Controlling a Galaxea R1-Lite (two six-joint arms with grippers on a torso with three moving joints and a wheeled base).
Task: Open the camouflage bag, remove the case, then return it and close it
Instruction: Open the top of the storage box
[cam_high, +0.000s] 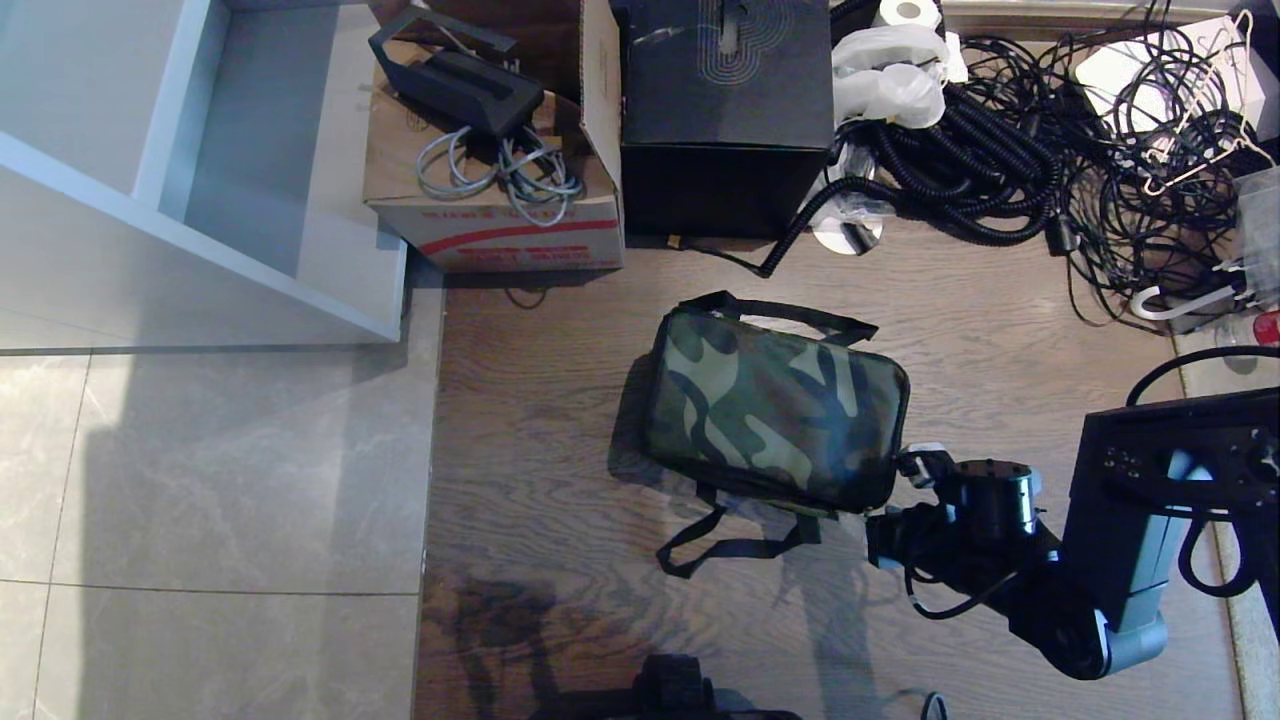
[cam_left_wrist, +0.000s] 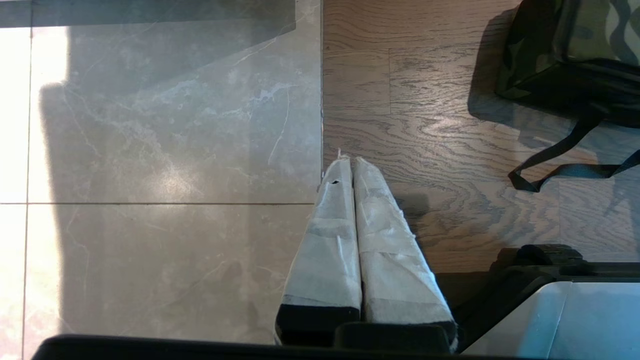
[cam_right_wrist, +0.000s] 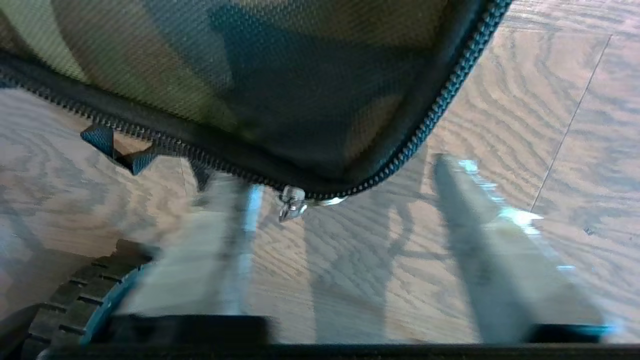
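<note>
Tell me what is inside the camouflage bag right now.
Nothing inside shows. The camouflage bag lies zipped on the wooden floor, its zipper pull at the corner between the right gripper fingers; its fabric covers any contents.

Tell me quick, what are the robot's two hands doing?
Left gripper: fingers shut, holding nothing.
Right gripper: fingers open around the bag's zipper pull, not gripping it.

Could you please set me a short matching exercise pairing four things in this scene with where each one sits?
Things:
1. green-brown camouflage fabric bag
2. open brown cardboard box
3. big black cube box
4. tangle of black cables

Places:
A. right of the cube box
B. between cardboard box and cables
C. beside the white shelf unit
D. middle of the wooden floor

Pairs: 1-D, 2-C, 3-B, 4-A
</note>
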